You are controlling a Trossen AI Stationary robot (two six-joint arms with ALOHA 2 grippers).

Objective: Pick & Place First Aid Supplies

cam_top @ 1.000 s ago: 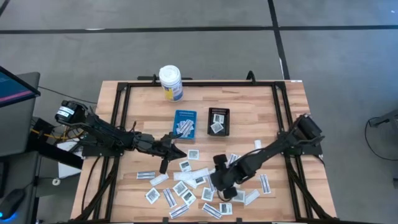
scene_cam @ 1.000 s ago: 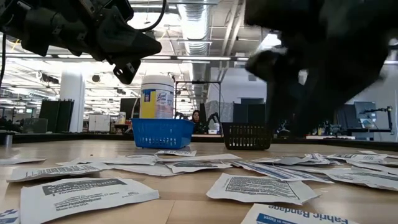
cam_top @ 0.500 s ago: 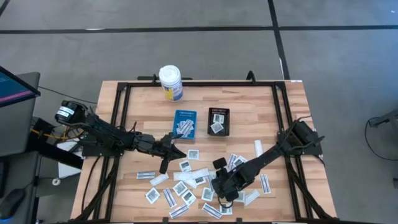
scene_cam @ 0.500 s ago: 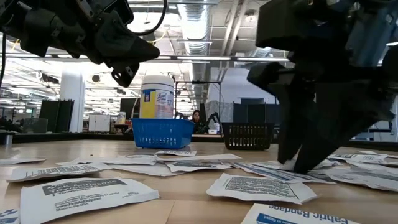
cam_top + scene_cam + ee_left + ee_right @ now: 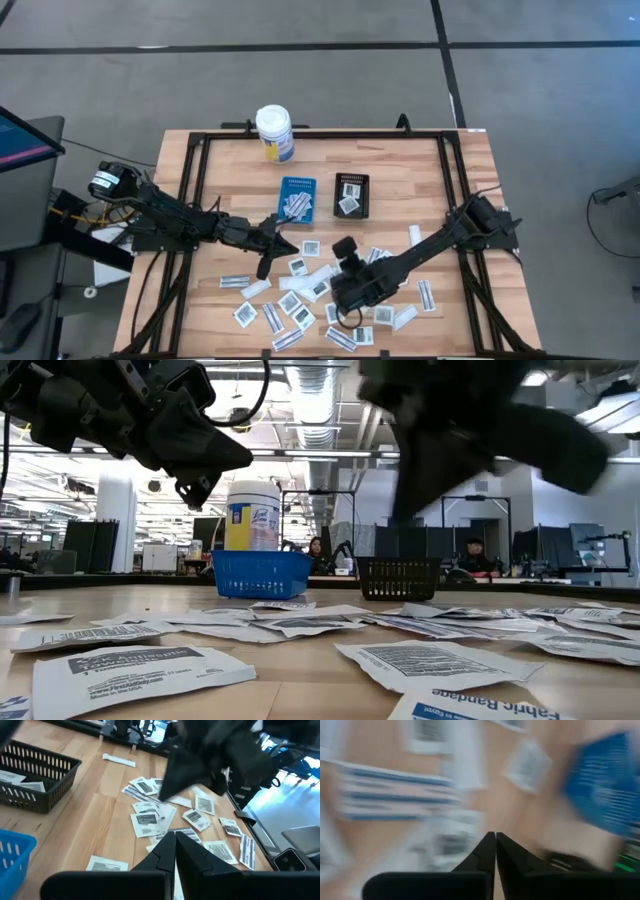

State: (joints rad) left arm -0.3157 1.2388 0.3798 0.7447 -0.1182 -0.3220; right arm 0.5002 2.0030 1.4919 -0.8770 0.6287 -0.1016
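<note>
Lifted clear of the pile since a second ago, the right gripper (image 5: pixel 340 290) now swings above the scattered small flat white paper packets (image 5: pixel 300 305) on the wooden table (image 5: pixel 230 170). On the left, the left gripper (image 5: pixel 264 262) is held above the packets' edge, jaws pressed together, nothing visibly pinched. A clean carry toward the small blue rectangular tray (image 5: pixel 297 199) or black mesh tray (image 5: pixel 351 196) is judged best. Right jaws are pressed together; whether a packet is caught cannot be told.
</note>
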